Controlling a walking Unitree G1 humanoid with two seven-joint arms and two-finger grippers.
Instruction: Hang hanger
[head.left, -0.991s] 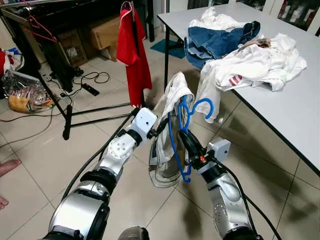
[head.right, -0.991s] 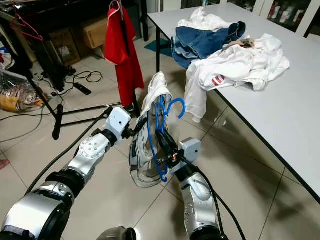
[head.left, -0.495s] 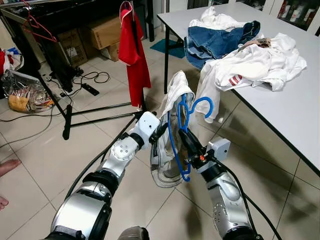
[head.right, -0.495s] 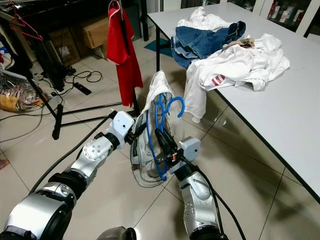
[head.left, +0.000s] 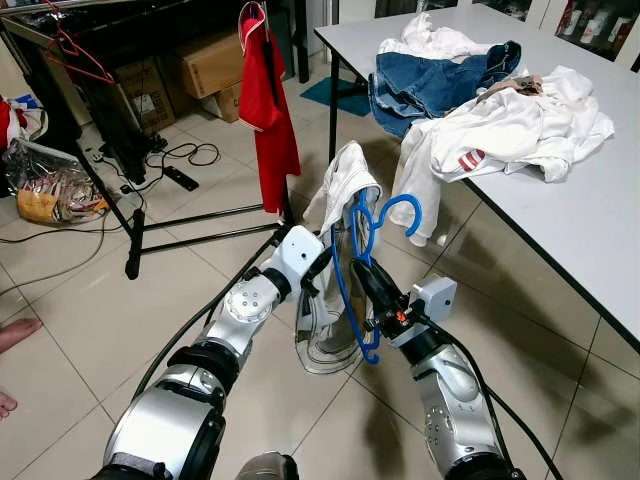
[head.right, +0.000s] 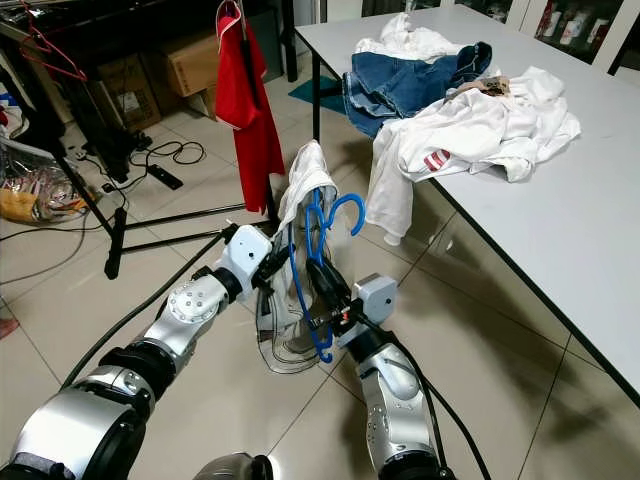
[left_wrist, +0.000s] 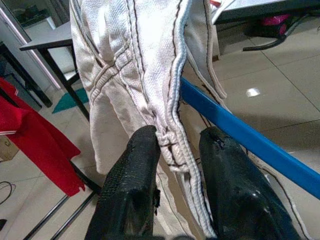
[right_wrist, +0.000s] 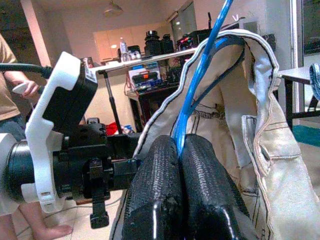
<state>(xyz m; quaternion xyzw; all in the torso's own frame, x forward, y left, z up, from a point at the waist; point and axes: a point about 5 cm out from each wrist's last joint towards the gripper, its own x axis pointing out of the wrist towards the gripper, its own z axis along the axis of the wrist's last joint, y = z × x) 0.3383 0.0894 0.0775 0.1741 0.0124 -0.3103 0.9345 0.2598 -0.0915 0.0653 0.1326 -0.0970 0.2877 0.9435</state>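
Nearest the robot, the right gripper (head.left: 362, 277) has its jaws clamped tight on the blue hanger (head.left: 350, 285), held upright over the tiled floor. Beside it, the left gripper (left_wrist: 176, 150) has a seam of the white garment (head.left: 340, 190) draped on that hanger between its fingers, jaws still open around the cloth. Further off stands the rack (head.left: 140, 225) carrying a red shirt (head.left: 268, 105), and the bench (head.left: 590, 225) with piled clothes (head.left: 500, 120). Dressing the hanger looks unfinished; carrying and hooking it on the rack is left.
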